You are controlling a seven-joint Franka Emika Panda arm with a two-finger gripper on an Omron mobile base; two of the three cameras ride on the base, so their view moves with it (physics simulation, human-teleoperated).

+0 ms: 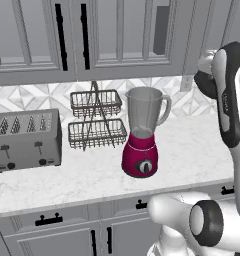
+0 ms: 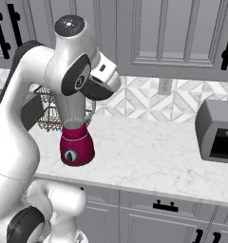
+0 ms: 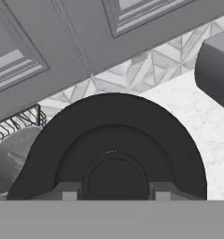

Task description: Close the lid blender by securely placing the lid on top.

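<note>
grey toaster [image 1: 26, 140], wire basket rack [image 1: 96, 120], marble counter [image 1: 192, 150]

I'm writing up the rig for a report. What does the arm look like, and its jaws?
The arm is glossy white, built of rounded tubular links with dark grey to black round joint caps and collars. In the hand view, the gripper has two small grey blocky jaws.

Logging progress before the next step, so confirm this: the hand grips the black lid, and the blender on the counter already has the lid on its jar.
Wrong in one respect: the blender jar is uncovered, its rim open in the left base view. The hand does grip the black lid, as the hand view shows.
</note>
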